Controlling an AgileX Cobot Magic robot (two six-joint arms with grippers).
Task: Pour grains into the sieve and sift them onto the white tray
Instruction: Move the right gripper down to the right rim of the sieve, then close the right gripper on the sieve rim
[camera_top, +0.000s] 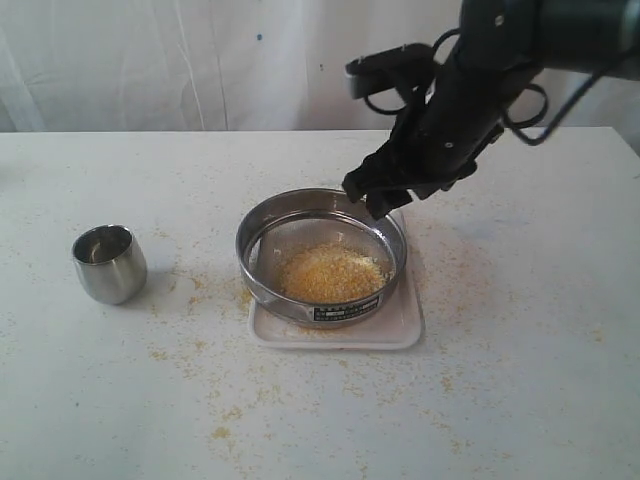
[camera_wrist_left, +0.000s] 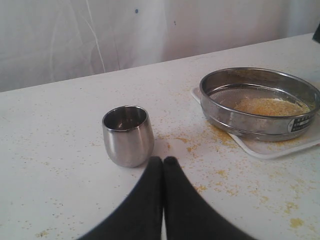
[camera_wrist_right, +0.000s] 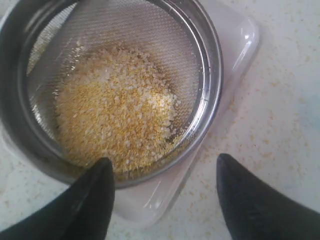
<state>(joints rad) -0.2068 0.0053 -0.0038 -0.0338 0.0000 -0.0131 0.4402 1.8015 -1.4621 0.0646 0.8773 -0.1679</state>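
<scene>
The round steel sieve (camera_top: 320, 255) rests on the white tray (camera_top: 400, 325) at the table's middle. A heap of yellow and whitish grains (camera_top: 330, 273) lies on its mesh. My right gripper (camera_top: 365, 195) hovers open just over the sieve's far right rim, holding nothing. From the right wrist, the grains (camera_wrist_right: 117, 117) only partly cover the mesh (camera_wrist_right: 207, 65), and the gripper (camera_wrist_right: 165, 167) spans the tray's corner (camera_wrist_right: 150, 200). My left gripper (camera_wrist_left: 163, 161) is shut and empty, well above the table beside the small steel cup (camera_wrist_left: 128, 135). The left wrist view also shows the sieve (camera_wrist_left: 260, 102) and tray (camera_wrist_left: 272, 149).
The small steel cup (camera_top: 109, 263) stands upright at the left, and looks empty. Spilled yellow grains (camera_top: 215, 410) are scattered over the white tabletop around the tray. A white curtain hangs behind the table's far edge.
</scene>
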